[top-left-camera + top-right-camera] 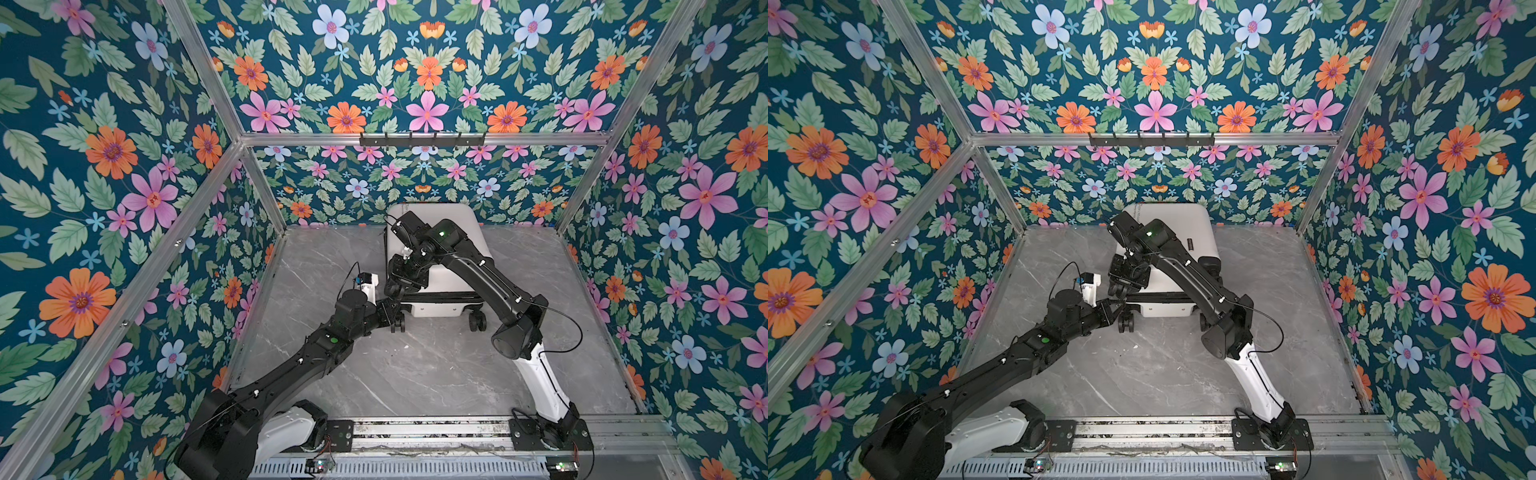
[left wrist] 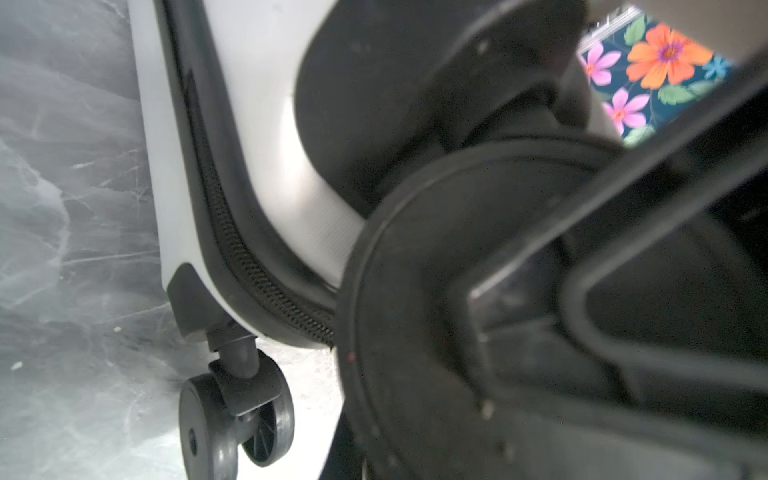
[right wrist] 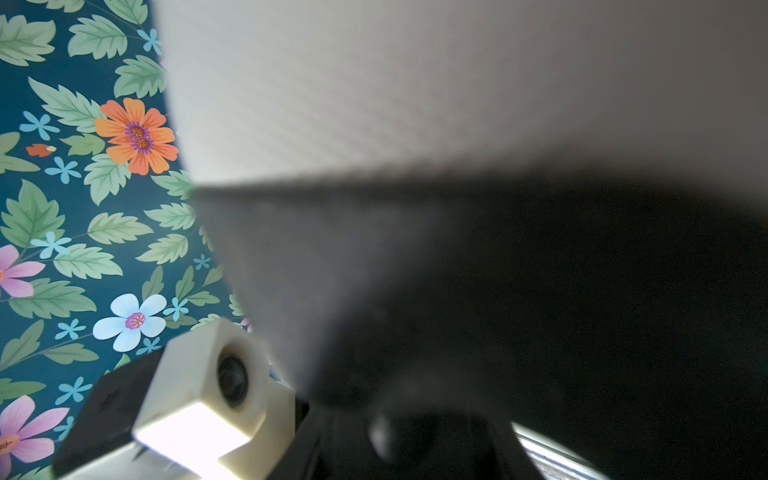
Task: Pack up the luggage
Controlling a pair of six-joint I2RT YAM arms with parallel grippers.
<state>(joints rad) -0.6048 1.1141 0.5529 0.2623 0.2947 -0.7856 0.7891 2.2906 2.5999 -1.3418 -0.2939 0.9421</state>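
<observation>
Your suitcase (image 1: 469, 224) lies wheels (image 1: 478, 322) toward you, the closed left gripper (image 1: 392, 307) at its near-left corner and the right gripper (image 1: 397, 286) just above, its opening unclear.

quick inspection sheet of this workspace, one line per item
surface: grey marble-look tabletop, no spills seen
job's things: white hard-shell suitcase lying flat at the back, closed; black zipper shut where visible; black wheels toward the camera
clutter: tiny pale speck on the tabletop
grippers: left gripper shut at a wheel corner; right gripper down at the shell's edge, jaws hidden
cables: thin black cable looping off the right arm
surroundings: floral wall panels, aluminium frame, black hook rail
</observation>
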